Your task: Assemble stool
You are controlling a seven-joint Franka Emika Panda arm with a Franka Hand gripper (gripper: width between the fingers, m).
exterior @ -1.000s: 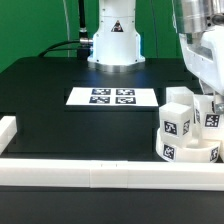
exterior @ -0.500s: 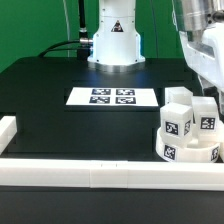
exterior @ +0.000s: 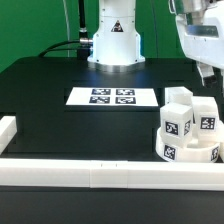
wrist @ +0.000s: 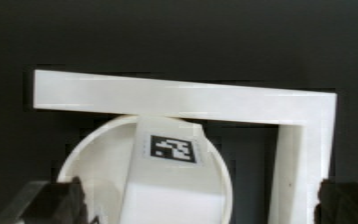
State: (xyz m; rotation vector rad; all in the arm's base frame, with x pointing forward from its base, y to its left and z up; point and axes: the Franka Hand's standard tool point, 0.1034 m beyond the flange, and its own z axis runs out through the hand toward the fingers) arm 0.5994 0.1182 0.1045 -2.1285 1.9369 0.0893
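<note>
Hand (exterior: 207,72) spread, holding nothing, above the stool (exterior: 190,128), apparently with legs seated, braced in the border rail (exterior: 100,172) corner on the worktop (exterior: 60,125)

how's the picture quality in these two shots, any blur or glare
Exterior view: evenly lit, fairly sharp, tags on the marker board and stool distinct. Wrist view: soft and blurry; the white border rails look washed out, and the pincer fingers are dark smudges at the edge.
</note>
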